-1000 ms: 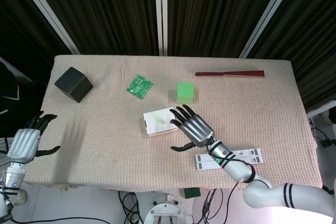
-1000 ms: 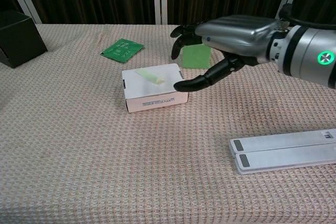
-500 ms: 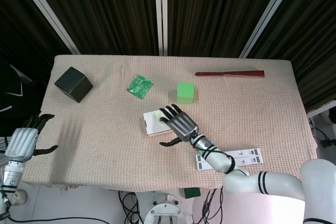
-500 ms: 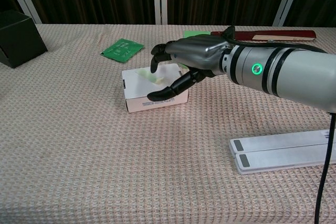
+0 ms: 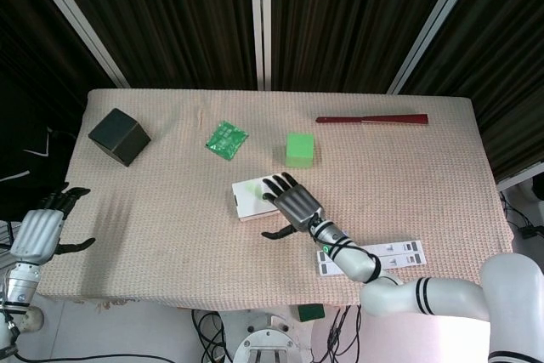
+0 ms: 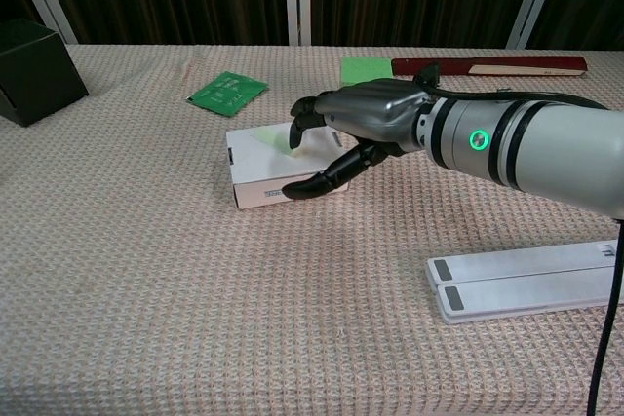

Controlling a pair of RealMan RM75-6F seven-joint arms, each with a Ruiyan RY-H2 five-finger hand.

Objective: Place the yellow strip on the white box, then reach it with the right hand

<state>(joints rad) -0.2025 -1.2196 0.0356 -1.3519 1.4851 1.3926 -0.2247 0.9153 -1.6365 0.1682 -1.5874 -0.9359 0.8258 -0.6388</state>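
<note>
Chest view shows my right hand [image 6: 356, 129] low over the flat white cardboard box [image 6: 263, 168], with the fingers spread and a little curled, holding nothing. One second ago this hand was higher and more to the right, beside the box; half a second ago it came over the box, and now it sits lower, with the fingertips [image 6: 298, 132] at the pale yellow-green strip [image 6: 289, 135] which lies on the top of the box. Whether they really touch the strip I cannot tell, because the fingers hide most of it. The thumb hangs in front of the box's near side.

From the head view, the right hand [image 5: 293, 202] covers the right part of the box [image 5: 248, 201], and only a faint greenish mark of the strip [image 5: 252, 186] is visible.

I judge that the placing is already done, since the strip rests on the box, and the reaching step is nearly finished or just finished.

My left hand [image 5: 38, 233] hangs open with nothing in it, off the left edge of the counter [image 5: 170, 235] with the beige woven cloth, well apart from everything.
</note>
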